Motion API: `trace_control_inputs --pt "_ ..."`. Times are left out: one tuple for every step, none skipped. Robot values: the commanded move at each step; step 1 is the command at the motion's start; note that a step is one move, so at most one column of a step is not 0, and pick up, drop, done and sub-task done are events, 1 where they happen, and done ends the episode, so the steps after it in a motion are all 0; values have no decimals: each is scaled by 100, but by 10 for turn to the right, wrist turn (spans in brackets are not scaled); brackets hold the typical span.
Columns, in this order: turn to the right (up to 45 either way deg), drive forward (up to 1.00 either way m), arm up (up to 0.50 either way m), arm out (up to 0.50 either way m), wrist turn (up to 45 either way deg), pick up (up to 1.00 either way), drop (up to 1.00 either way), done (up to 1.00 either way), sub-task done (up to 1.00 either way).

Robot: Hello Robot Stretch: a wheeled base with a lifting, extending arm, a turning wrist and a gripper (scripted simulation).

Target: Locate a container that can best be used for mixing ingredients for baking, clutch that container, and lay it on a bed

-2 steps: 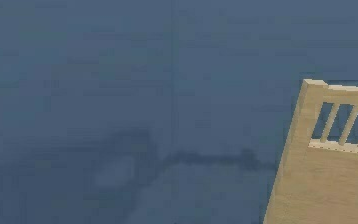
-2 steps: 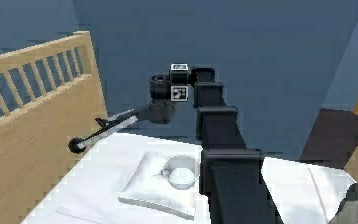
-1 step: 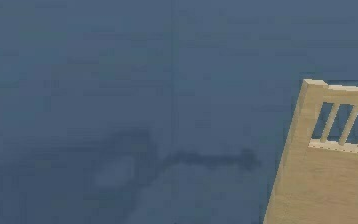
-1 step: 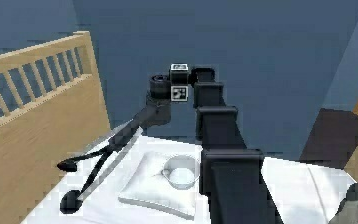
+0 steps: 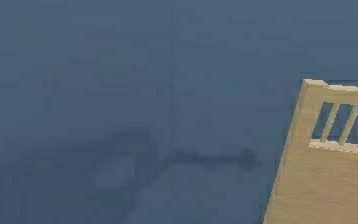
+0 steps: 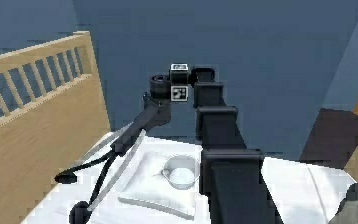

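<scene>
The bowl [image 6: 179, 175] lies on a pillow [image 6: 142, 188] on the bed [image 6: 297, 185] — placing looks nearly done. The claw [image 6: 75, 193] is at the bowl's 8 o'clock — it is open and empty. Next: withdraw without nudging.

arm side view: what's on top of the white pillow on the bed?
A white bowl rests on the pillow, rim up. The dark arm covers the bedding at the pillow's right edge, so anything there is hidden.

A white bowl [image 6: 179, 174] sits upright on the bed's [image 6: 299, 182] pillow [image 6: 147, 188].
</scene>
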Motion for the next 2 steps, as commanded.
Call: trace_control_inputs --pt "0 0 0 -26 0 0 0 0 0" --pt "30 0 0 0 0 0 0 0 0"
